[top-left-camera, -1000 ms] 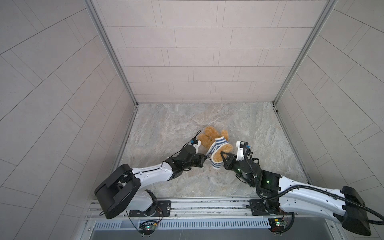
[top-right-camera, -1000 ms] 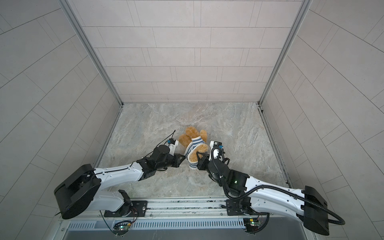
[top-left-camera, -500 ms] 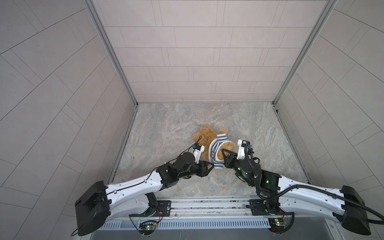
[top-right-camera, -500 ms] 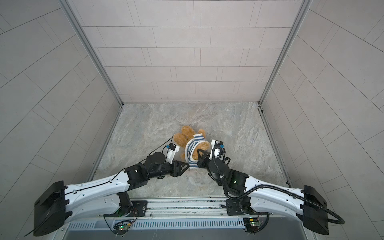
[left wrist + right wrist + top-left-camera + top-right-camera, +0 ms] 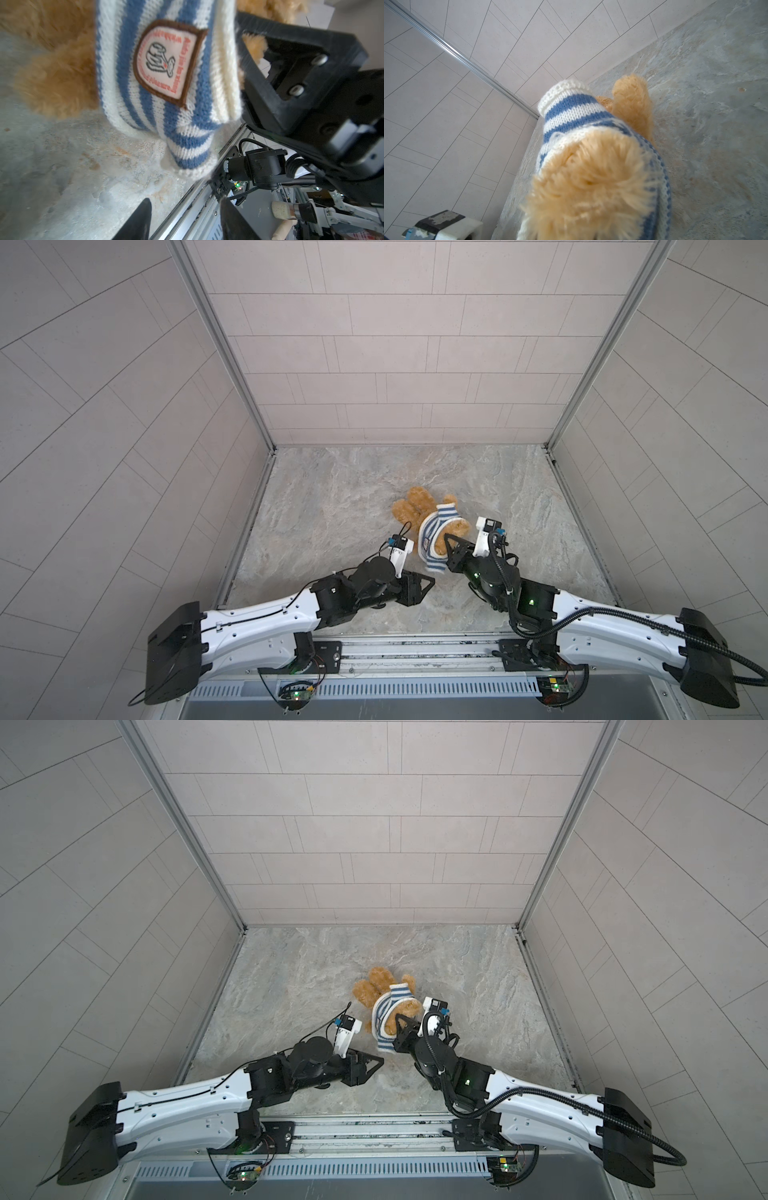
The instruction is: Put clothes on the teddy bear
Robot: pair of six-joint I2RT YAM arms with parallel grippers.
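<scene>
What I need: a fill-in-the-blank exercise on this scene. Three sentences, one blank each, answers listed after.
1. The teddy bear wears a shirt striped white and ___.
2. The patch sewn on the shirt has a ___ border.
3. The right claw grips the teddy bear, while the left claw is ___ and empty.

Missing words: blue; brown; open.

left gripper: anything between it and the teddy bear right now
Only the striped shirt: it is pulled over the teddy bear's body on the side facing the open left gripper. Otherwise just bare floor; the bear's legs are uncovered.
</scene>
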